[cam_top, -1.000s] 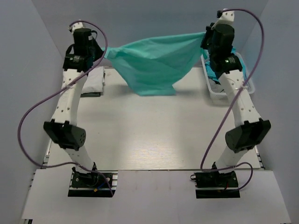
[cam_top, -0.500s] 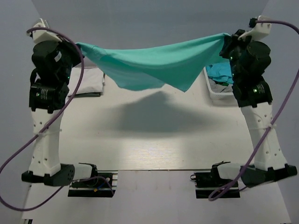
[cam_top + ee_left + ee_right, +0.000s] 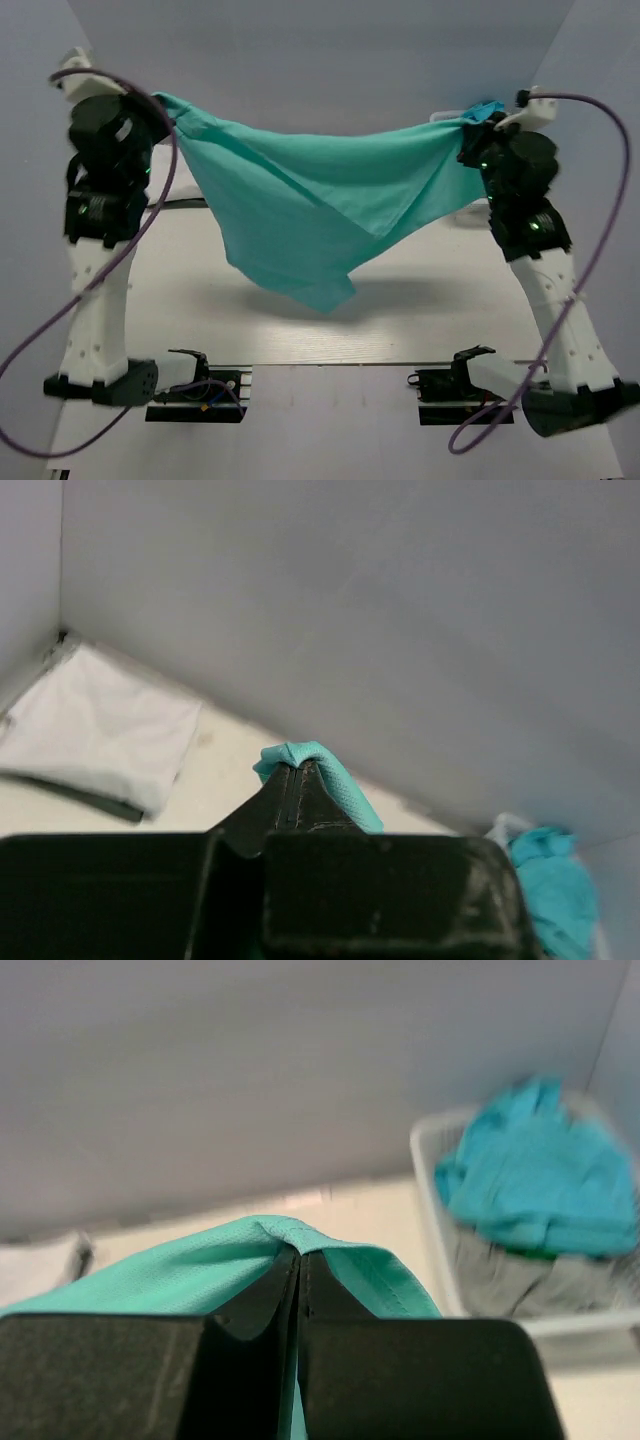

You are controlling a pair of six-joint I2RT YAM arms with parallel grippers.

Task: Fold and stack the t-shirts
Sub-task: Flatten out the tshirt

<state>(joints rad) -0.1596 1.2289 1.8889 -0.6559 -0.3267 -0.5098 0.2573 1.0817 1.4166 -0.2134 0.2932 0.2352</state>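
The left gripper (image 3: 163,100) and the right gripper (image 3: 470,135) are each clamped tight on an upper corner of the teal-green t-shirt (image 3: 320,200). Both wrist views show the jaws pressed together with a small fold of cloth pinched at the tips.

The table (image 3: 420,310) lies bare beneath the shirt, which casts a wide shadow on it.

A second ago the shirt hung stretched between two arms held well apart at the far side. Since then the left arm has risen and both arms have swung farther apart, and the cloth now spans nearly the whole width of the scene. It is taut along its top edge and sags to a loose point over the middle of the table, not touching it.

I judge this to be the spreading step. The shirt is opened out, ready to be lowered flat, and no fold has been made yet.

At the far left a folded white t-shirt (image 3: 100,730) rests on the table. At the far right the basket (image 3: 430,1210) holds a crumpled turquoise-blue t-shirt (image 3: 540,1185) waiting its turn.
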